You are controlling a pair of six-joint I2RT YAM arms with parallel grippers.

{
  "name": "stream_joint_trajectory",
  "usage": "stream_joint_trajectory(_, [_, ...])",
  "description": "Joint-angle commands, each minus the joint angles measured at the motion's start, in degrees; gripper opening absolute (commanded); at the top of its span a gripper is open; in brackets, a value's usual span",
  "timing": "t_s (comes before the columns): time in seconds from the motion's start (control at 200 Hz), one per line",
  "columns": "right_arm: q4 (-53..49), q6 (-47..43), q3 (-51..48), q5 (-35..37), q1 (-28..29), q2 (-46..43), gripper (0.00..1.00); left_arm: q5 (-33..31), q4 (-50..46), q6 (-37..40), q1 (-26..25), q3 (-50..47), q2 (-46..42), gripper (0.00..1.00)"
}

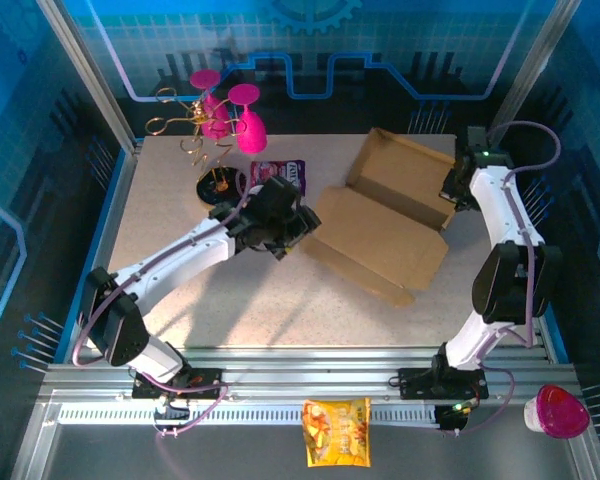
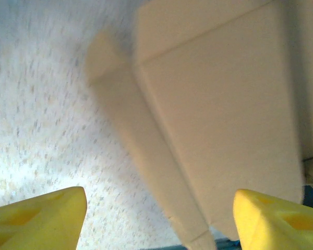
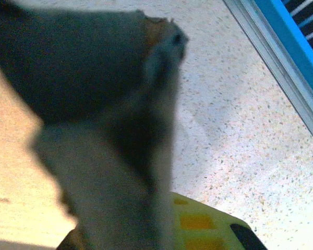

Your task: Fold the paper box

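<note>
The cardboard box (image 1: 380,225) near the table's (image 1: 230,300) right edge is only half-formed, its lid open. The left gripper (image 1: 302,224) stands open beside it; the right gripper (image 1: 452,188) pinches its wall.

Top camera looks down; wrist cameras closely share paper box (image 1: 380,235).

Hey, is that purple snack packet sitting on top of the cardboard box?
No, the purple snack packet lies flat on the table to the left of the paper box, not on it.
</note>
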Motion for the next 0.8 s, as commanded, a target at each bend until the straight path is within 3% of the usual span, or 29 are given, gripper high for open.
stream_joint_trajectory(0.0, [-1.6, 6.9, -1.0, -5.7, -1.8, 2.0, 0.00, 3.9, 11.0, -13.2, -2.3, -6.5, -1.7, 0.78])
stream_joint_trajectory(0.185, [-1.4, 8.9, -2.1, -8.4, -3.4, 3.7, 0.00, 7.6, 32.4, -18.8, -3.3, -14.7, 4.8, 0.80])
stream_joint_trajectory(0.605, [0.4, 9.5, -5.7, -12.6, -4.9, 4.6, 0.00, 7.0, 35.7, -16.1, -3.3, -12.1, 14.0, 0.74])
stream_joint_trajectory(0.71, [0.7, 9.3, -6.1, -13.6, -5.0, 4.8, 0.00, 6.1, 37.1, -14.0, -3.0, -10.7, 15.5, 0.65])
stream_joint_trajectory(0.795, [1.1, 9.4, -7.0, -13.8, -4.9, 4.4, 0.00, 7.3, 37.0, -12.2, -2.7, -8.6, 17.5, 0.44])
